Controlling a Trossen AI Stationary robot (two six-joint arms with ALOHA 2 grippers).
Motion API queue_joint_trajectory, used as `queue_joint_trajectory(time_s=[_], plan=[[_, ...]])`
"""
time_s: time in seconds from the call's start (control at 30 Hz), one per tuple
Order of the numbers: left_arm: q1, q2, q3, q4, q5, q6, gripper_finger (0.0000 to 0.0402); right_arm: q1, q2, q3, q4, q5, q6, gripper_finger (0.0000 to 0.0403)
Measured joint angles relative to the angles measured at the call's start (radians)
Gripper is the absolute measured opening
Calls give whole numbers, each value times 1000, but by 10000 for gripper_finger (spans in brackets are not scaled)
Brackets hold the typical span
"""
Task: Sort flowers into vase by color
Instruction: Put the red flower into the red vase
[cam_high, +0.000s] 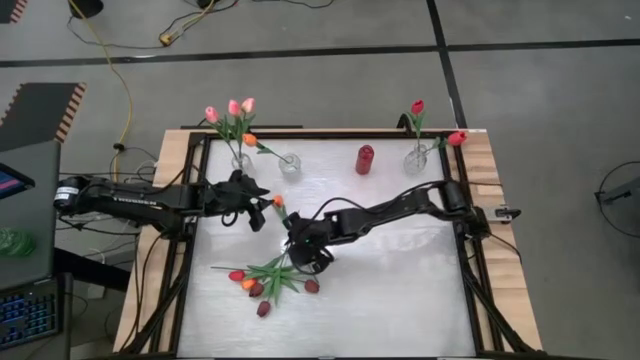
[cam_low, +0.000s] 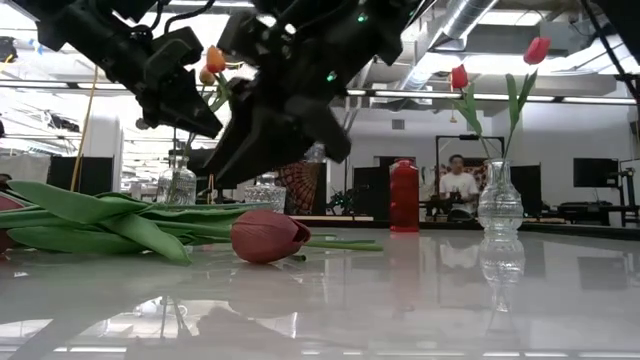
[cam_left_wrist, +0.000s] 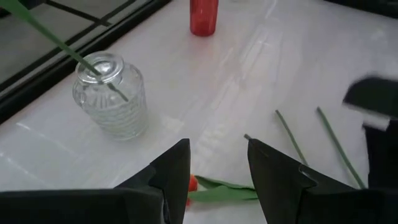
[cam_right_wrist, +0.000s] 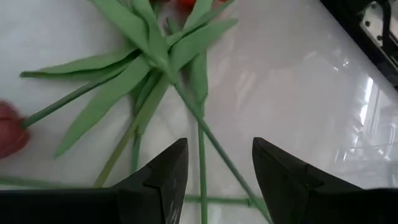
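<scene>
White desk (cam_high: 400, 290) carries loose tulips (cam_high: 268, 282) at seven o'clock. Right gripper (cam_right_wrist: 214, 168) hovers above them, fingers parted, empty. Left gripper (cam_left_wrist: 217, 165) at ten o'clock, fingers apart, empty.

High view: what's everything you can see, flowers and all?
Clear vases: three, glass, back row.
Red bottle: one, red, back row.
Pink tulips: three, pink, left-end vase.
Jar tulip: one, orange, second vase.
Red tulips: two, red, right-end vase.
Loose tulips: about five, red, orange, maroon, lying in a pile.
Separate tulip: one, orange, by the left gripper.
Left gripper: one, dark, near the second vase.
Right gripper: one, dark, open above the pile.
</scene>
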Motion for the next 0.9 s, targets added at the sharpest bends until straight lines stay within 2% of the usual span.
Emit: queue_joint_trajectory(time_s=[0.53, 0.67, 0.9], plan=[[0, 0, 0, -2, 1, 1, 149, -14, 84, 26, 20, 58, -49, 201], [0, 0, 0, -2, 0, 1, 149, -25, 99, 24, 21, 60, -48, 181], [0, 0, 0, -3, 0, 5, 148, -30, 102, 24, 13, 61, -49, 124]])
